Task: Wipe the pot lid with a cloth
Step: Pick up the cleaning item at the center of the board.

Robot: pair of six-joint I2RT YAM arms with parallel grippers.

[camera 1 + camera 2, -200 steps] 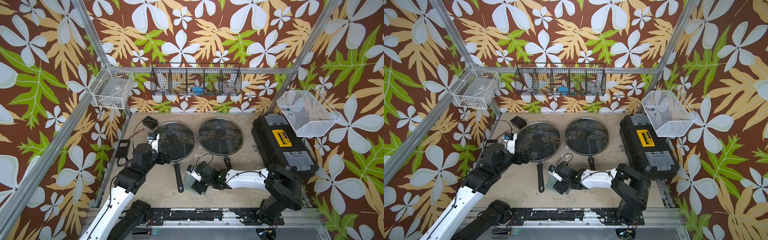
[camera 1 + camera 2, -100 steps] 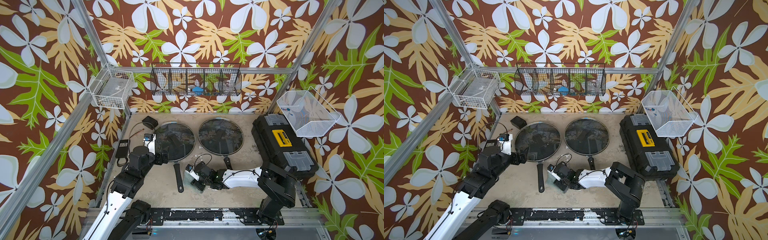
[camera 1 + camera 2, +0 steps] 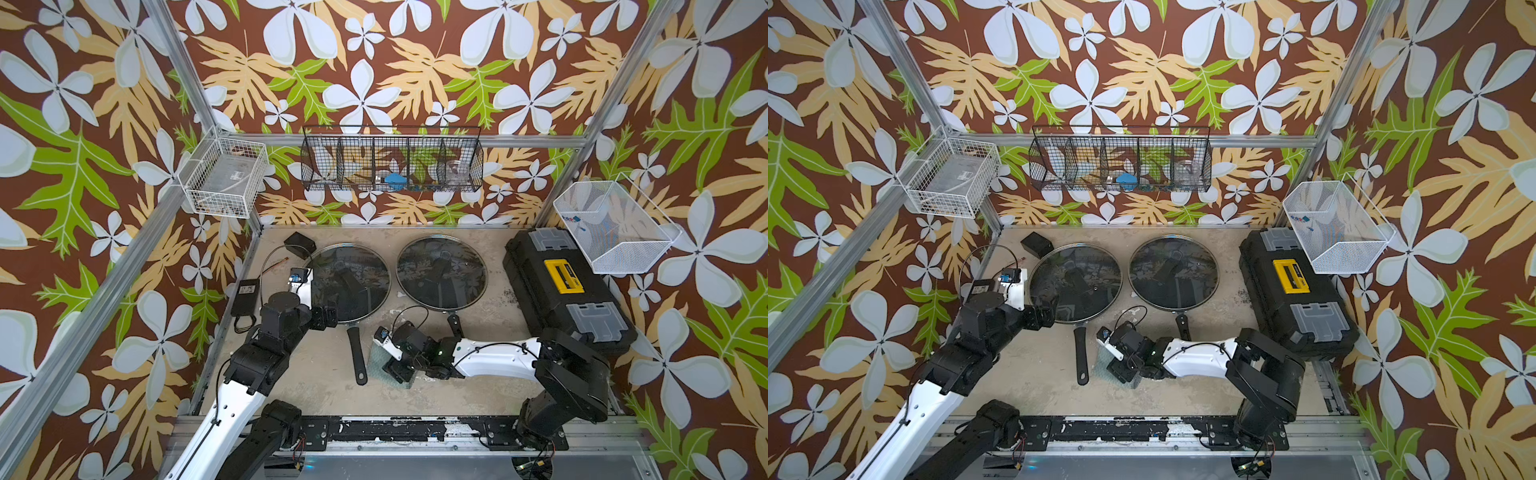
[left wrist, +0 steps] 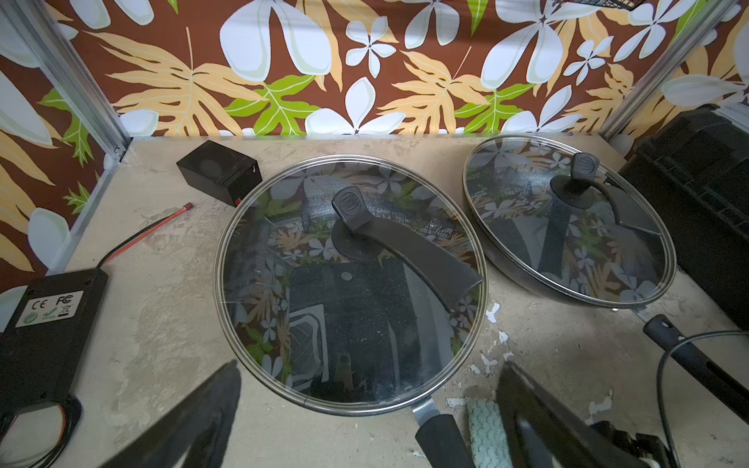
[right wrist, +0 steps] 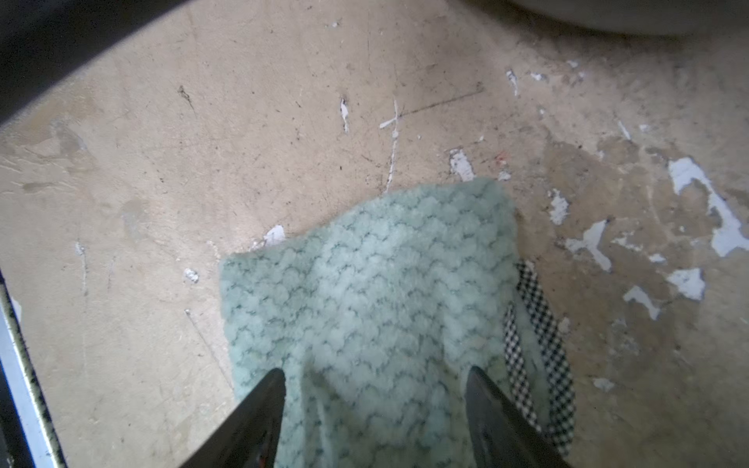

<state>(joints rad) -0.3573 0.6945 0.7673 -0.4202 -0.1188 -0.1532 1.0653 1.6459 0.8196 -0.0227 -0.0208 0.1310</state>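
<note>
Two pans with glass lids stand at the back: the left pot lid and the right pot lid. The pale teal cloth lies flat on the table beside the left pan's handle. My right gripper is down on the cloth. Its jaws are apart and the fabric bulges between them. My left gripper is wide open at the near rim of the left lid and holds nothing.
A black toolbox fills the right side. A power adapter with its cable and a small black box lie at the left. Wire baskets hang on the walls. A checkered loop hangs off the cloth's edge.
The right gripper's jaws narrowed over the cloth, then widened again. It stayed at the cloth. The left arm shifted only slightly near the left lid.
</note>
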